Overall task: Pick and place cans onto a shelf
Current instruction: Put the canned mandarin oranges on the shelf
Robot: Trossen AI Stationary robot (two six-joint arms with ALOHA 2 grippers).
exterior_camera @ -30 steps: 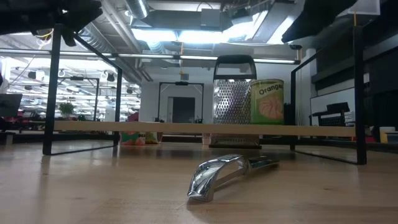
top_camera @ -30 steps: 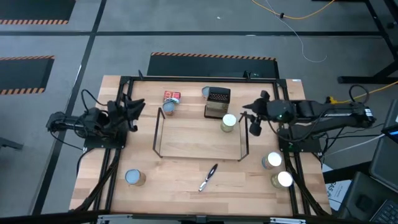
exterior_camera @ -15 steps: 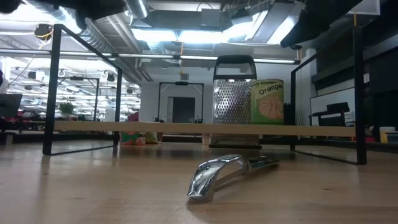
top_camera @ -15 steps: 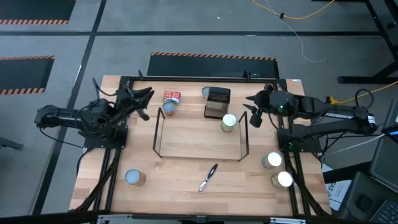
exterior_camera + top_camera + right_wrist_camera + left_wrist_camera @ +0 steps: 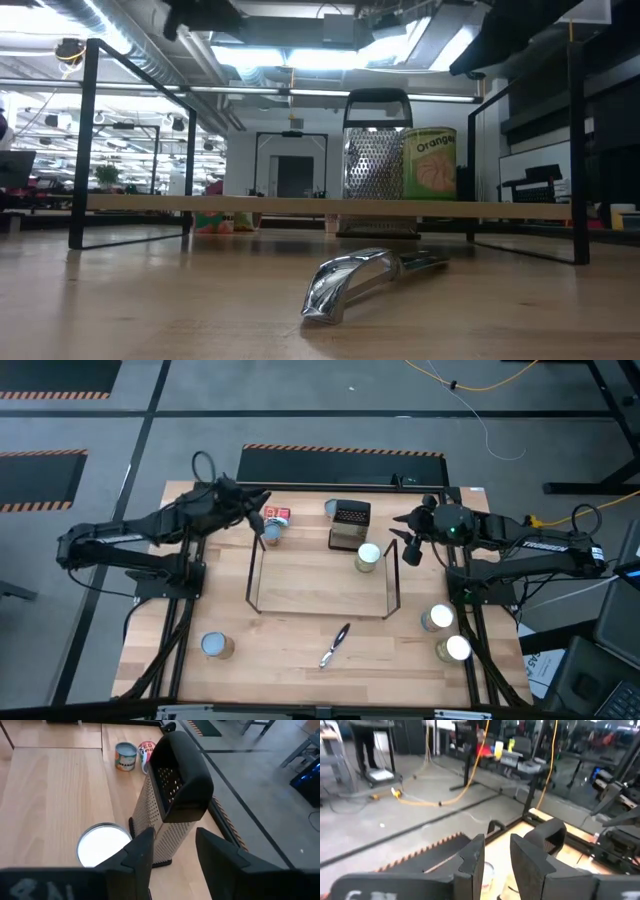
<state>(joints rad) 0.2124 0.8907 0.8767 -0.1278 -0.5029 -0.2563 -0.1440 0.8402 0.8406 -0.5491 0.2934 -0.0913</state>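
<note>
The shelf is a black wire rack with a wooden board, mid-table. One can with an orange label stands on its board at the far right. A red-labelled can lies on its side and a pale-topped can stands on the table by the shelf's far left corner. My left gripper is open and empty above them, high off the table. My right gripper is open and empty just right of the can on the shelf.
A dark perforated grater stands beside the shelved can. Another can is behind it. More cans stand at the near left and near right. A metal tool lies in front of the shelf.
My left arm has reached out from the table's left edge toward the far side and right, up to the cans at the shelf's far left corner. My right gripper has shifted a little toward the far edge, then stayed still.
</note>
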